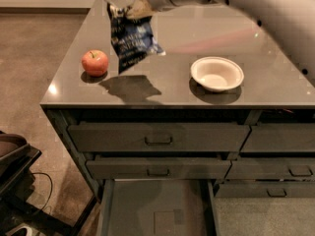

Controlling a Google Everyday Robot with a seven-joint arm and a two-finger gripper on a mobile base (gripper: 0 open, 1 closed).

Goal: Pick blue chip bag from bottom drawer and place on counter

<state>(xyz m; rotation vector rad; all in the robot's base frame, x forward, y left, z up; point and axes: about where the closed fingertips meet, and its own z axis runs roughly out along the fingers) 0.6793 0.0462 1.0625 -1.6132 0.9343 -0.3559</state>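
Note:
The blue chip bag point(133, 39) is a crinkled dark-blue foil bag with white lettering. It is above the counter point(172, 90) and casts a shadow on it. My gripper point(132, 6) is at the top of the view, opening at the bag's upper edge, with the pale arm reaching in from the upper right. The bottom drawer point(157, 208) stands pulled open below, and its grey floor is bare.
A red apple point(95, 63) sits on the counter left of the bag. A white bowl point(216, 73) sits to the right. Two shut drawer fronts with handles point(157, 140) lie under the counter edge. Dark base parts and a cable point(19, 181) are on the floor at left.

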